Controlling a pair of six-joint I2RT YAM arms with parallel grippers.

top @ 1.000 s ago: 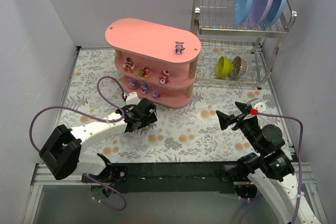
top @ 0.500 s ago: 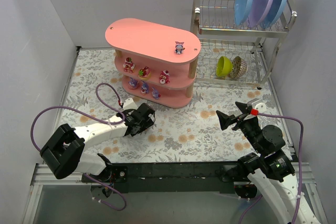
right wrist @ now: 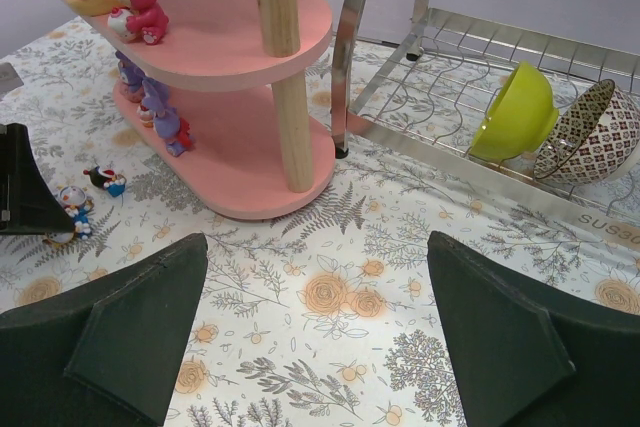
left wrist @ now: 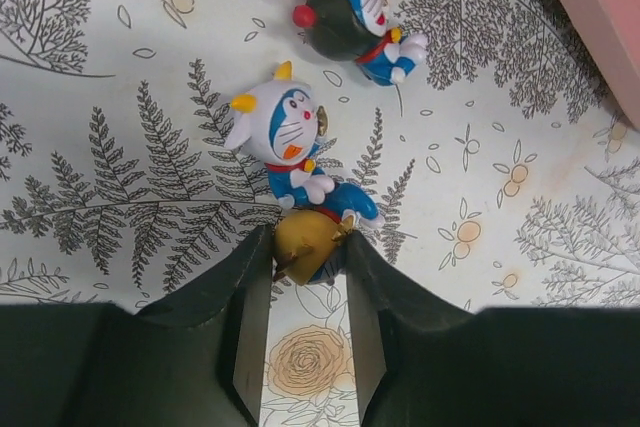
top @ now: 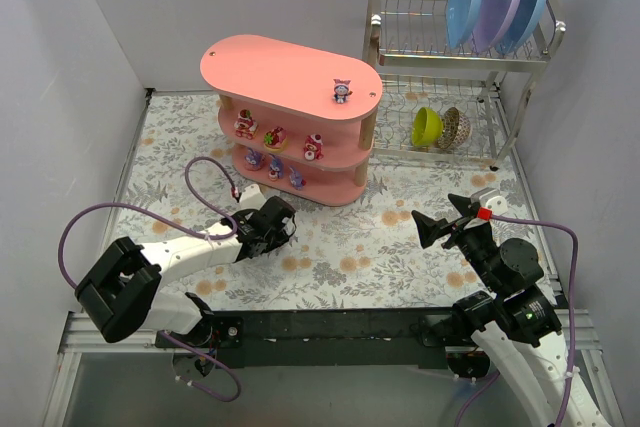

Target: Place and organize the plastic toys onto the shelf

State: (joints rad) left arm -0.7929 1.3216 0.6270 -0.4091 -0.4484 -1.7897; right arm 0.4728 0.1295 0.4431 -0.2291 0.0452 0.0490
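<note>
On the floral mat lies a white and blue toy [left wrist: 290, 142] with yellow horns. My left gripper [left wrist: 306, 247] is shut on the yellow head of another toy, one finger pressed to each side. A third toy [left wrist: 355, 22], dark with a red hat, lies just beyond it, untouched. In the top view the left gripper [top: 278, 229] is low on the mat in front of the pink shelf [top: 290, 72]. One toy [top: 342, 92] stands on the shelf's top tier, and several stand on the two lower tiers. My right gripper [top: 452, 212] hovers open and empty to the right of the shelf.
A metal dish rack [top: 460, 77] stands at the back right with three plates [top: 500, 2] on top. A green bowl [top: 427, 127] and a patterned bowl [top: 455, 129] sit below them. The shelf's pink base edge [left wrist: 600, 7] is close to the loose toys.
The left gripper's jaws have closed from wide open onto the yellow head of another toy, next to the white and blue one. The right arm has not moved.
</note>
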